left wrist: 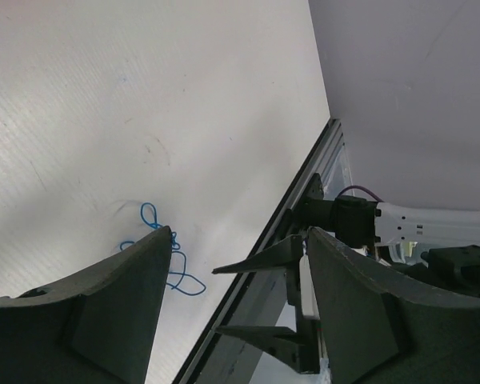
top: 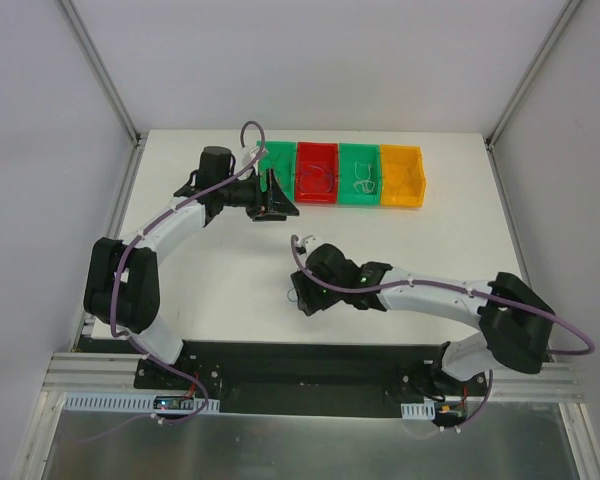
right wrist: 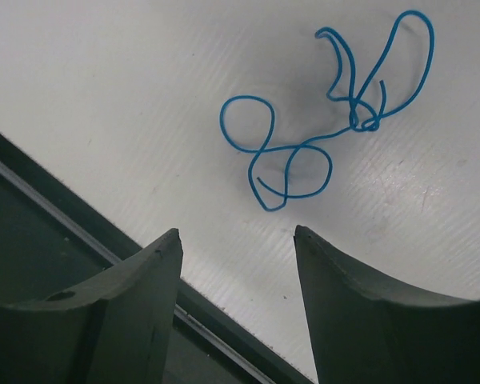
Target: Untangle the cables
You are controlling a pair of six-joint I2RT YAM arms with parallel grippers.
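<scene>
Lying loose on the white worktop [right wrist: 104, 80], the blue cable [right wrist: 320, 140] sits in curls just beyond the tips of the right jaws, touching neither finger. Those jaws are spread apart and hold nothing. The left jaws are likewise released and empty. From their camera, blue curls show well beyond one fingertip, partly hidden behind it.

The loose cable [right wrist: 364, 122] lies on the table [right wrist: 104, 96] in the upper right of the right wrist frame, beyond the fingertips of my right claw [right wrist: 236, 236]. In the top view a row of bins [top: 337, 175] runs across the upper middle, with my left claw [top: 278, 200] just before its left end.
</scene>
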